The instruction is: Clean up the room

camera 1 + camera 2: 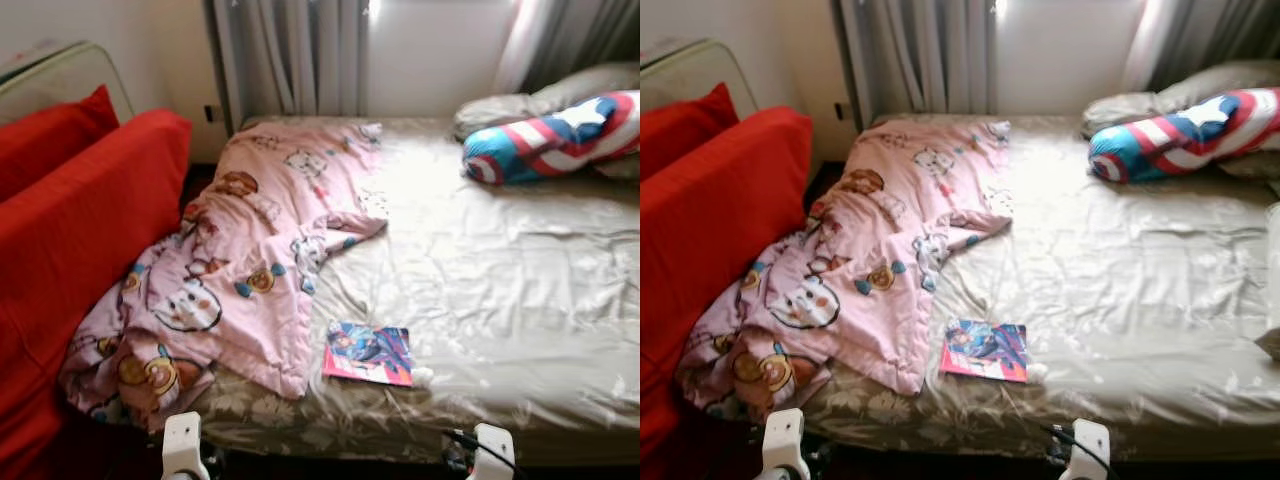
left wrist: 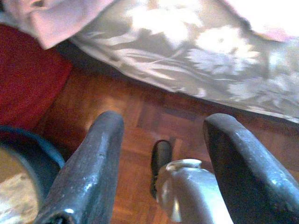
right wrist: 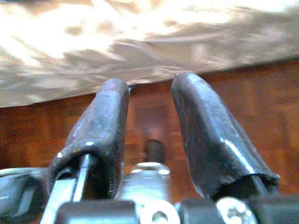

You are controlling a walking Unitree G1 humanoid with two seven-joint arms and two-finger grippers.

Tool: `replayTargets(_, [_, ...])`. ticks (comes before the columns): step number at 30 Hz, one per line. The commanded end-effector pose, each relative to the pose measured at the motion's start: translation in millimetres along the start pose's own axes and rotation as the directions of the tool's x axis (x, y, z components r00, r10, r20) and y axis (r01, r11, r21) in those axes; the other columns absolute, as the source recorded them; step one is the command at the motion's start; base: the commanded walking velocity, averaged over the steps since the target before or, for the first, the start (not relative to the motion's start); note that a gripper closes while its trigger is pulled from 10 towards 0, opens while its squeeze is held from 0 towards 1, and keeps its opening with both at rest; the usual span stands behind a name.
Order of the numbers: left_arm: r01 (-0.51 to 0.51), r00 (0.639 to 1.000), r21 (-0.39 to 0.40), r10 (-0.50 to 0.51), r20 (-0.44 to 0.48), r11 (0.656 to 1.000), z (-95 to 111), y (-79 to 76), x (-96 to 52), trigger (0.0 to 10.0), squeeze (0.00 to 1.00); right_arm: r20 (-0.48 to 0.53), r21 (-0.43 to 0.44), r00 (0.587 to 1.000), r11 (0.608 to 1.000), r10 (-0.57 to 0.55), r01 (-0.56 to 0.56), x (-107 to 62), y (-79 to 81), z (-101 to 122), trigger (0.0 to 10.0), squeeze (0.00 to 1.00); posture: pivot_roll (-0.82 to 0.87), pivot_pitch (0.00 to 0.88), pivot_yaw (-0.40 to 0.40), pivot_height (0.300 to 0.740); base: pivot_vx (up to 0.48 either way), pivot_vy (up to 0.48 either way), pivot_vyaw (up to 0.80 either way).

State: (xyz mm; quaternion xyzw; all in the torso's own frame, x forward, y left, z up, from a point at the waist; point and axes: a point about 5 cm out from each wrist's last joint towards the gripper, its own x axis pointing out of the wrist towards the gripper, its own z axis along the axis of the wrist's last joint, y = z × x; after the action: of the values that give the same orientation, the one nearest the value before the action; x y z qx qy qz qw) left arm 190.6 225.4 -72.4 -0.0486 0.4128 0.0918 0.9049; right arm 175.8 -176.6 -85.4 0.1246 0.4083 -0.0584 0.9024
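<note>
A rumpled pink cartoon-print blanket [image 1: 250, 270] lies over the left half of the bed [image 1: 500, 290] and droops off its near left corner. A colourful comic book [image 1: 368, 353] lies flat on the beige sheet near the bed's front edge. Both arms hang low in front of the bed, the left arm [image 1: 185, 445] below the blanket's corner, the right arm [image 1: 493, 450] further right. My left gripper [image 2: 163, 119] is open over the wooden floor, nothing between its fingers. My right gripper [image 3: 150, 81] is open too, pointing at the bed's lower edge.
A red sofa [image 1: 70, 230] stands close against the bed's left side. A shield-patterned bolster [image 1: 555, 135] and grey pillows [image 1: 520, 103] lie at the far right. Curtains [image 1: 290, 55] hang behind. A dark round bin [image 2: 28, 154] sits on the parquet floor [image 2: 154, 107].
</note>
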Motion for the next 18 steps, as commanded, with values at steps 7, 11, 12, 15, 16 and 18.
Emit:
replayTargets(7, [0.024,0.999,-0.006,-0.024,0.033,1.0,3,-1.9,0.1,10.0,0.0,0.028,-0.028,1.0,1.0,0.002,-0.001,-2.9,-5.8,-2,10.0,0.0,0.02,0.0,0.033,0.74,0.186,0.0,0.0])
replayTargets(11, [0.049,0.996,-0.028,-0.047,0.079,0.998,6,-4.2,-0.4,10.0,0.0,0.094,-0.064,0.995,0.998,0.023,-0.017,-3.8,-5.6,4,10.0,0.0,0.02,0.0,0.024,0.74,0.0,0.0,0.0])
replayTargets(12, [0.05,0.996,-0.028,-0.048,0.081,0.998,6,-4.5,-0.4,10.0,0.0,0.099,-0.07,0.995,0.997,0.024,-0.017,-3.9,-5.9,5,10.0,0.0,0.02,0.0,0.024,0.74,0.0,0.0,0.0])
replayTargets(15, [0.068,0.988,-0.054,-0.06,0.142,0.996,10,-7.5,-1.1,10.0,0.0,0.188,-0.079,0.982,0.997,0.025,-0.01,-6.0,-8.1,13,10.0,0.0,0.02,0.0,0.015,0.74,0.0,0.0,0.0])
replayTargets(16, [0.068,0.987,-0.056,-0.059,0.151,0.996,11,-7.6,-1.3,10.0,0.0,0.203,-0.071,0.979,0.997,0.026,-0.012,-6.5,-8.2,14,10.0,0.0,0.02,0.0,0.015,0.74,0.0,0.0,0.0])
replayTargets(18, [0.071,0.983,-0.075,-0.057,0.173,0.995,12,-7.9,-1.7,10.0,0.0,0.233,-0.067,0.972,0.998,0.026,-0.01,-7.4,-8.6,16,10.0,0.0,0.02,0.0,0.011,0.74,0.0,0.0,0.0])
